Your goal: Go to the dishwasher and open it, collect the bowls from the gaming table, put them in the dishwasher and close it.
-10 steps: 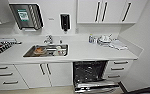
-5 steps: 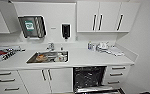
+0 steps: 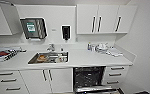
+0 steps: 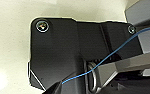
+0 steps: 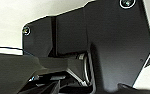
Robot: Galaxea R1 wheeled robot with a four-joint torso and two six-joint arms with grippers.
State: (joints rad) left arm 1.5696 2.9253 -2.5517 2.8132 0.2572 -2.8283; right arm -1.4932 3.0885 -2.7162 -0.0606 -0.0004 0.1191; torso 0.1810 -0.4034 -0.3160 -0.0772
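One dark-cavity dishwasher (image 3: 88, 77) stands open under the long white worktop (image 3: 91, 58), its door lowered; both grippers' states cannot be told.

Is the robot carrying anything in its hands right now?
That cannot be told: the pictures do not make out its hands. Ahead, the dishwasher stands open under the counter.

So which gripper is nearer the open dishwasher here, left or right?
Cannot tell. The dishwasher stands open below the counter, right of the sink; the wrist views give no placement of either gripper relative to it.
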